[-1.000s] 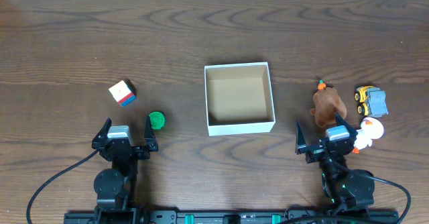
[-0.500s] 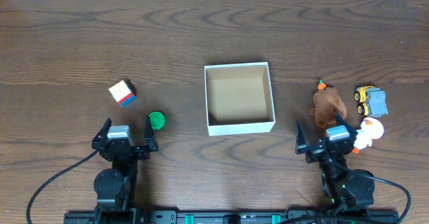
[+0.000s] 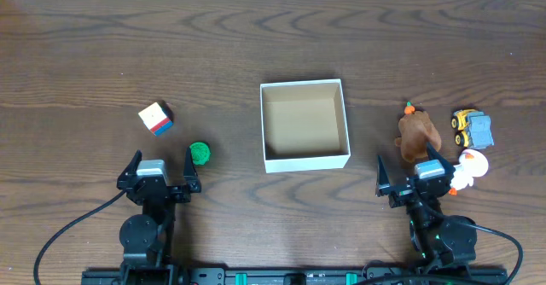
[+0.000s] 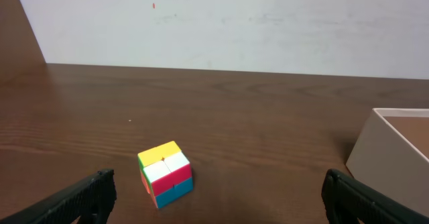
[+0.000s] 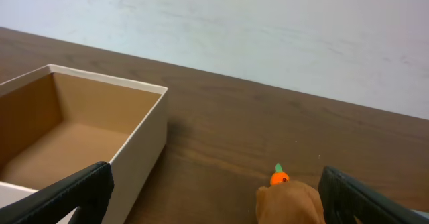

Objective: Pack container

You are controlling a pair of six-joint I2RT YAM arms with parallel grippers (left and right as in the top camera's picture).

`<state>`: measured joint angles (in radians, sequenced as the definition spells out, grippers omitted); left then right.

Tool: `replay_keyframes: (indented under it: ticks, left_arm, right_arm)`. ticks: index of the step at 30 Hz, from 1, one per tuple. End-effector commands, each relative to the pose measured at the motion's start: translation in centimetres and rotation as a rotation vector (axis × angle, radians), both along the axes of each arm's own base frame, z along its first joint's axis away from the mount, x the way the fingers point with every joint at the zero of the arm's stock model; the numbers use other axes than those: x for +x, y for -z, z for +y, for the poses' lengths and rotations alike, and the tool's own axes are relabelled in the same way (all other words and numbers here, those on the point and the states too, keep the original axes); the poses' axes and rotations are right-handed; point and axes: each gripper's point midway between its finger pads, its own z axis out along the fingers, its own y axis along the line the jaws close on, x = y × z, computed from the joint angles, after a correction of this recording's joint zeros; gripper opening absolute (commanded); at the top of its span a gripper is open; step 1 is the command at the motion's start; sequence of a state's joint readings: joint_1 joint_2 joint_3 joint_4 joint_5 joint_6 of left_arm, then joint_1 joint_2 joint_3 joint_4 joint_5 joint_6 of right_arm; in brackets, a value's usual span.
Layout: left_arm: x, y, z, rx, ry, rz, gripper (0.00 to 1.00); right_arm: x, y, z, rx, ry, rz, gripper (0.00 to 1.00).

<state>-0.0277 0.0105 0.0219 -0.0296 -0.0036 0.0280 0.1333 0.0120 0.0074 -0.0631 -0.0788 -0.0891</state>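
1. The dark wooden table (image 3: pixel 85 46) carries everything.
2. The container (image 3: pixel 307 159) sits at mid-table, open side up, between the two arms.
3. The left end effector (image 3: pixel 163 159) and right end effector (image 3: pixel 405 167) sit at the near edge, fingers spread wide, gripping nothing.
4. A brown plush toy (image 3: pixel 418 136) lies right of the container.
5. A colored cube (image 3: pixel 155 118) lies to the left.
6. A green ball (image 3: pixel 200 154) lies just beside the left end effector.

no legible text, labels, brands or numbers on any object or surface
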Motion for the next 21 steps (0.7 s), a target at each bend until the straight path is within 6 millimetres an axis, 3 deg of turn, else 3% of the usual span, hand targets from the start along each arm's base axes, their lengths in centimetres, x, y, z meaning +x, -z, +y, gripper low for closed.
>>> replay_keyframes:
  ticks: [1,9,15,21]
  left_arm:
    - [-0.1,1.8,0.3,0.019,-0.015,0.056,0.98]
    - [-0.1,1.8,0.4,0.02,-0.016,0.056,0.98]
    - [-0.1,1.8,0.3,0.018,-0.015,0.054,0.98]
    - [-0.2,0.4,0.3,-0.208,-0.043,0.028,0.98]
  right_arm:
    - [0.0,0.0,0.0,-0.013,0.001,-0.003,0.99]
    - [-0.1,0.0,0.1,-0.01,-0.01,-0.006,0.99]
    - [0.1,0.5,0.0,0.183,0.013,0.061,0.99]
    - [0.1,1.7,-0.3,0.287,0.055,0.189,0.99]
